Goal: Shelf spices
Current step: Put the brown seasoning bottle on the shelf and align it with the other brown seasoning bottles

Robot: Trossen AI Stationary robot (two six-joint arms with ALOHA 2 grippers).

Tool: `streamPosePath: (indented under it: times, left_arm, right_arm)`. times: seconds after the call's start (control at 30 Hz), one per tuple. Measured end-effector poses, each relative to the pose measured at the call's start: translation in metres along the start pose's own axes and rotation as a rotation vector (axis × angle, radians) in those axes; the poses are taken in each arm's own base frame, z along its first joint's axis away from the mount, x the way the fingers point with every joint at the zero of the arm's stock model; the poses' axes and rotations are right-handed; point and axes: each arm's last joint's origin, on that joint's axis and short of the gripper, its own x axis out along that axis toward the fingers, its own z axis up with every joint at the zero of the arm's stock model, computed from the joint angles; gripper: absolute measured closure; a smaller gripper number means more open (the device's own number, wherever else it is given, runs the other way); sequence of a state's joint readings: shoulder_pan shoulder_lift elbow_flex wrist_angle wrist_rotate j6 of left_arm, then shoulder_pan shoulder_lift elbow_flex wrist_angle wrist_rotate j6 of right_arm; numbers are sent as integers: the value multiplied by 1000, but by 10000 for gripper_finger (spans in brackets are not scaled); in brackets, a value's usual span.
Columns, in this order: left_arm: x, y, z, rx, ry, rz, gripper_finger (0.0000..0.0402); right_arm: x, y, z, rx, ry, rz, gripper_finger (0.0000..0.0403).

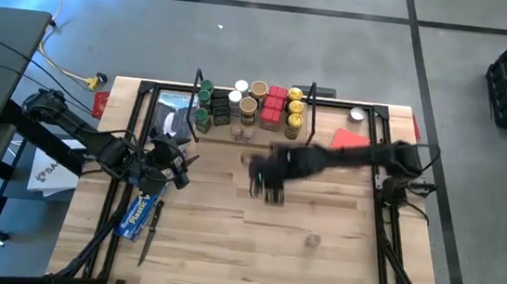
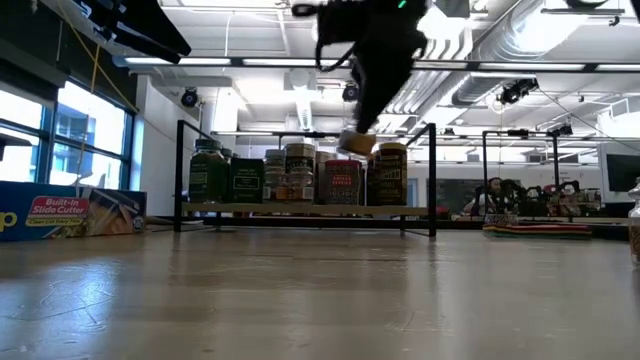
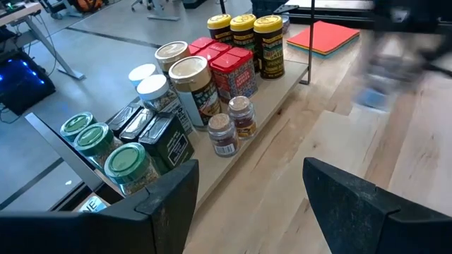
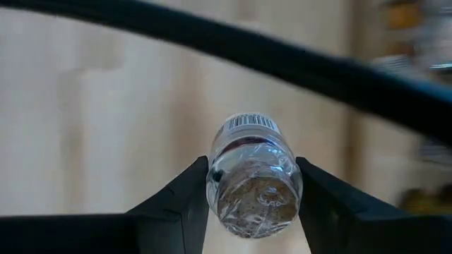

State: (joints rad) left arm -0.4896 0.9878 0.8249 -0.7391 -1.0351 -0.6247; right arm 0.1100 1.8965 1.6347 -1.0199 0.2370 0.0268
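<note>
The shelf (image 1: pixel 252 134), a black wire rack with a wooden board (image 3: pixel 277 99), stands at the table's far side. On it stand the spices (image 1: pixel 257 107): green-lidded jars (image 3: pixel 106 144), tan-lidded jars (image 3: pixel 189 70), red tins (image 3: pixel 229 63), yellow-lidded jars (image 3: pixel 244 25) and two tiny clear jars (image 3: pixel 233 123). My right gripper (image 1: pixel 269 179) hovers over the table's middle, in front of the shelf, shut on a small clear jar (image 4: pixel 253 176). My left gripper (image 3: pixel 247 204) hangs open at the table's left, holding nothing. My right gripper pinches the small clear jar's round sides (image 4: pixel 215 180) between its two fingers (image 4: pixel 176 204), one on either side. The fingers slant steeply down from above. The jar is lifted clear of the table (image 2: pixel 357 142) and tilted, its barcode end (image 4: pixel 251 121) pointing away from the wrist.
A long blue plastic-wrap box (image 1: pixel 141 210) lies at the table's left, under my left arm. A flat red card (image 1: pixel 349 140) lies right of the shelf, with a lone white-lidded jar (image 1: pixel 358 115) behind it. Bare wood fills most of the near half of the table (image 1: pixel 299 249).
</note>
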Motion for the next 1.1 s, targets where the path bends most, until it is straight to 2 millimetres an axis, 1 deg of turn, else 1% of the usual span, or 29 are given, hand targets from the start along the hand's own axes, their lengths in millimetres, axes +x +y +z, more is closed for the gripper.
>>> streamPosePath:
  times: [0.07, 0.2, 0.27, 0.37, 0.47, 0.53, 0.7, 1.1]
  left_arm:
    - [0, 0, 0, 0, 0, 0, 151]
    - [0, 0, 0, 0, 1, 0, 151]
    - [0, 0, 0, -1, -1, 0, 151]
    - [0, 0, 0, 2, -2, -1, 151]
    - [0, 0, 0, 3, -2, -1, 151]
    - [0, 0, 0, 3, -1, -2, 151]
    - [0, 0, 0, 3, -1, -3, 151]
    - [0, 0, 0, 4, 2, -6, 151]
  right_arm:
    - [3, -33, 3, 26, -7, -23, 236]
    - [16, -89, 4, 74, -28, -34, 235]
    - [21, -111, 5, 105, -55, -22, 235]
    - [34, -131, 6, 118, -49, -21, 235]
    - [46, -141, 10, 105, -27, -22, 234]
    - [50, -145, 14, 99, -24, -19, 234]
    - [60, -145, 20, 85, -8, -15, 233]
    - [59, -146, 22, 66, -32, -23, 233]
